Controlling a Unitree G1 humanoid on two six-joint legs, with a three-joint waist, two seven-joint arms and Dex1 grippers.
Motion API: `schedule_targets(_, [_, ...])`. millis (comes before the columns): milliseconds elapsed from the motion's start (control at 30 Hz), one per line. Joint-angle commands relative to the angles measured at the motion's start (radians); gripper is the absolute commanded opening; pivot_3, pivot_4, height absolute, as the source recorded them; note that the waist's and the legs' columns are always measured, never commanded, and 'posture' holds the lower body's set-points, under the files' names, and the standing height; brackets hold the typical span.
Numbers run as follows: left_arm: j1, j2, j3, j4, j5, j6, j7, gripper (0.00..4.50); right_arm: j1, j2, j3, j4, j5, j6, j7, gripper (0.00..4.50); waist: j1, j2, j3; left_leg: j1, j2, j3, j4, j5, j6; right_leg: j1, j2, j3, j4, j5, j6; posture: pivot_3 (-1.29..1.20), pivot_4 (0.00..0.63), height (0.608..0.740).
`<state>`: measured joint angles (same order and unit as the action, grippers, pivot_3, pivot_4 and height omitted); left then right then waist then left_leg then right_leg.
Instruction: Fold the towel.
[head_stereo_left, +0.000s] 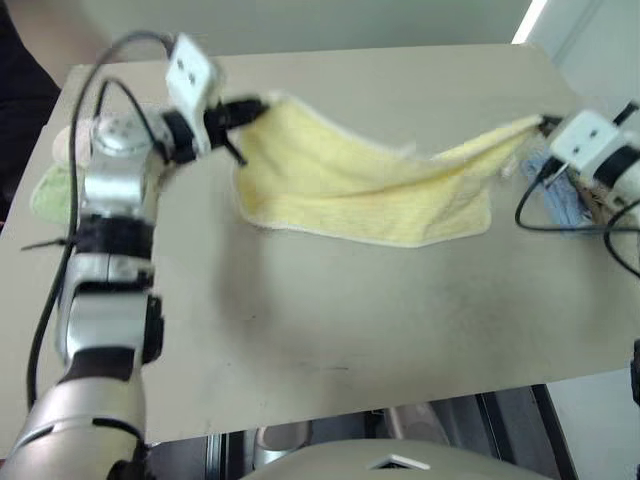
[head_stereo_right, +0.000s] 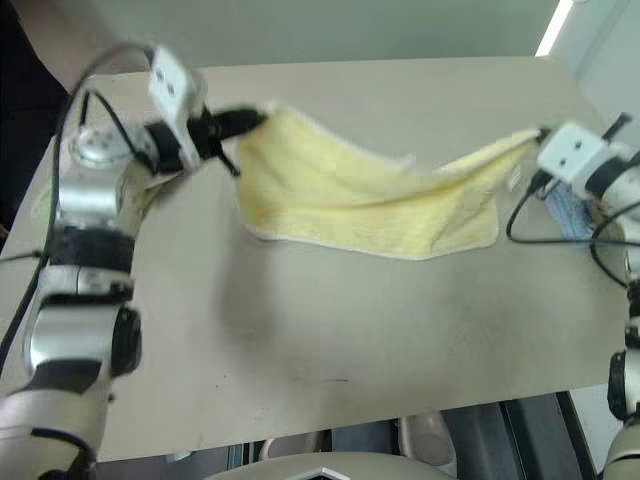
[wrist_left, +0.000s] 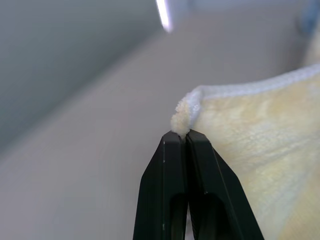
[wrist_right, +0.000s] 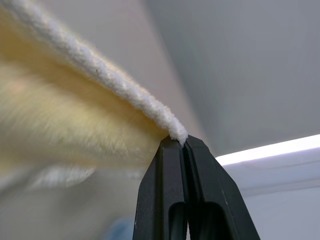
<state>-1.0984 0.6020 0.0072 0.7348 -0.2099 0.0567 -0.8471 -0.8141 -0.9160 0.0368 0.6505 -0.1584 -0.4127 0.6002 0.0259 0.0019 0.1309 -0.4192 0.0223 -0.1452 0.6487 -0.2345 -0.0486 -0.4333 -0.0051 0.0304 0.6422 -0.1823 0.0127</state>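
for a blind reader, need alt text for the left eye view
Two black claws, left and right, each pinch a corner of a pale yellow ribbed terry-cloth towel, which sags between them above a beige table.

A beige table (head_stereo_left: 330, 320) stretches out under my arms. At its left edge I see a pale green cloth (head_stereo_left: 48, 190), and at its right edge a light blue towel (head_stereo_left: 560, 200) lies bunched.

Pale yellow towel (head_stereo_left: 360, 185), corners lifted, sagging
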Motion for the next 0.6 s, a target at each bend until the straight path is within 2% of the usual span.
schedule_targets(33, [-0.140, 0.000, 0.086, 0.154, 0.002, -0.092, 0.102, 0.00, -0.092, -0.019, -0.037, 0.054, 0.029, -0.008, 0.026, 0.03, -0.001, 0.000, 0.000, 0.000, 0.000, 0.000, 0.000, 0.000, 0.000, 0.000, 0.000, 0.000, -0.001, 0.000, 0.000, 0.00, 0.150, 0.740])
schedule_targets(200, [-0.248, 0.051, 0.172, 0.265, -0.021, -0.128, 0.133, 0.00, -0.150, -0.041, -0.074, 0.064, 0.082, 0.003, 0.097, 0.03, -0.005, 0.001, 0.000, -0.001, 0.001, 0.004, -0.005, -0.001, 0.002, 0.000, 0.001, 0.001, -0.010, 0.000, 0.000, 0.00, 0.150, 0.740])
schedule_targets(333, [-0.193, 0.118, 0.204, 0.215, -0.071, -0.056, -0.029, 0.00, -0.076, -0.062, -0.128, -0.041, 0.199, 0.077, 0.217, 0.03, -0.003, 0.001, 0.000, -0.008, 0.004, 0.008, -0.007, 0.000, 0.001, -0.007, 0.003, 0.002, -0.015, 0.000, 0.001, 0.00, 0.150, 0.740])
schedule_targets(467, [0.035, 0.190, 0.212, -0.037, -0.175, 0.112, -0.265, 0.00, 0.114, -0.081, -0.201, -0.266, 0.374, 0.259, 0.354, 0.03, -0.001, 0.002, 0.000, -0.012, 0.008, 0.013, -0.007, 0.005, -0.008, -0.007, 0.006, 0.004, -0.016, -0.001, 0.002, 0.00, 0.150, 0.740])
schedule_targets(600, [0.410, 0.295, 0.232, -0.407, -0.287, 0.347, -0.378, 0.00, 0.421, -0.128, -0.256, -0.555, 0.539, 0.477, 0.503, 0.03, 0.003, 0.002, 0.000, -0.017, 0.008, 0.016, 0.001, 0.005, -0.009, -0.008, 0.007, 0.005, -0.015, -0.004, 0.005, 0.00, 0.150, 0.740])
